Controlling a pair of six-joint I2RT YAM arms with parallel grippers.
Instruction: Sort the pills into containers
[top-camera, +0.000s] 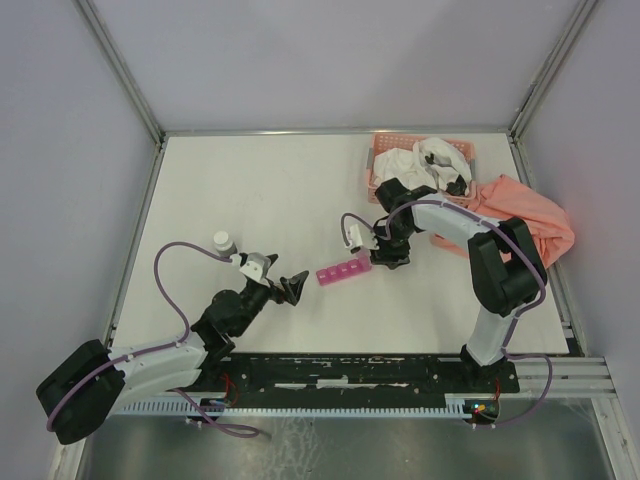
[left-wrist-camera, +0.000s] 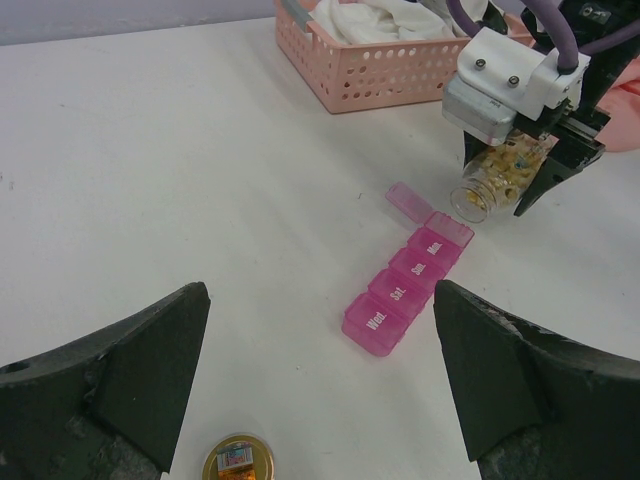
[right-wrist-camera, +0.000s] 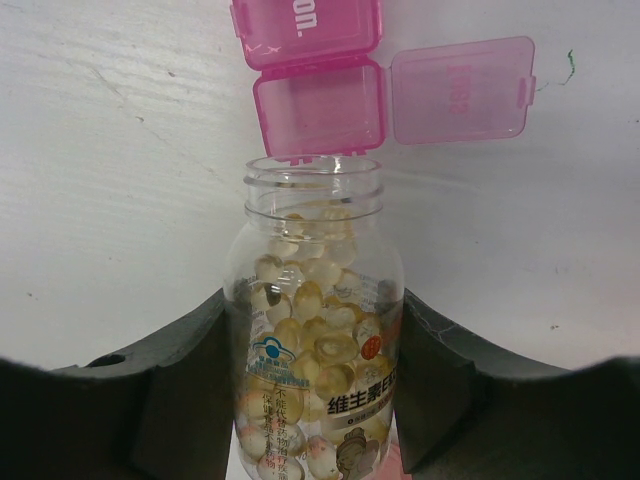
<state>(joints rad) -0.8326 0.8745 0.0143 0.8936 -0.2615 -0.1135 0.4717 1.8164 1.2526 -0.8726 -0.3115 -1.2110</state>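
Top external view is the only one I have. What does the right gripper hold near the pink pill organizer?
Observer: The right gripper is shut on a clear bottle of yellow softgel pills, with its cap off.
Operator: Is any lid of the organizer open?
Observer: Only the end compartment of the pill organizer is open, just in front of the bottle's mouth.
Operator: Is a pill inside it?
Observer: No, that compartment looks empty.

White table (top-camera: 250, 200) carries pill organizer (left-wrist-camera: 405, 285), basket (left-wrist-camera: 400, 70) (cloth-filled), cap (left-wrist-camera: 238, 462).
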